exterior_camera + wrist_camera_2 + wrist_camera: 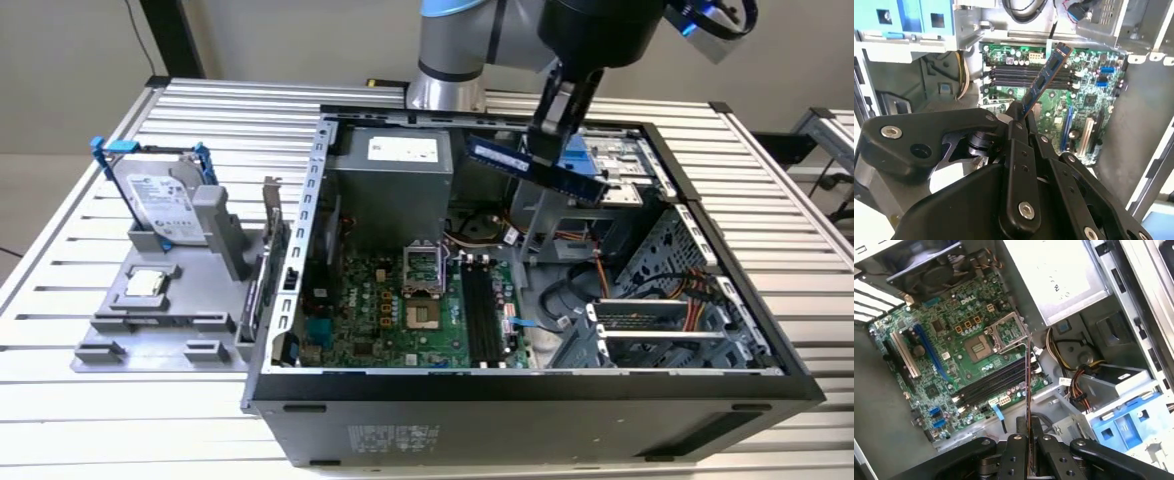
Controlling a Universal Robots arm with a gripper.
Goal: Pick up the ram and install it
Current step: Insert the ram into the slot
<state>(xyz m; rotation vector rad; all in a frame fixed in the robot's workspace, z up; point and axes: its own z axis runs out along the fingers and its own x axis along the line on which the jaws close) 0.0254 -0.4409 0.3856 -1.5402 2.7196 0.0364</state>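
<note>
While tool (551,133) grips ram (501,158) above case (534,385), exterior view shows its face; first wrist view, edge.

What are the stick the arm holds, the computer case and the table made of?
The ram: a dark circuit board, probably resin laminate, matte, with black chips and a bluish label. The computer case: apparently sheet metal, bare grey inside, dark outer rim. The table: likely aluminium, ribbed silvery slats with a dull sheen.
</note>
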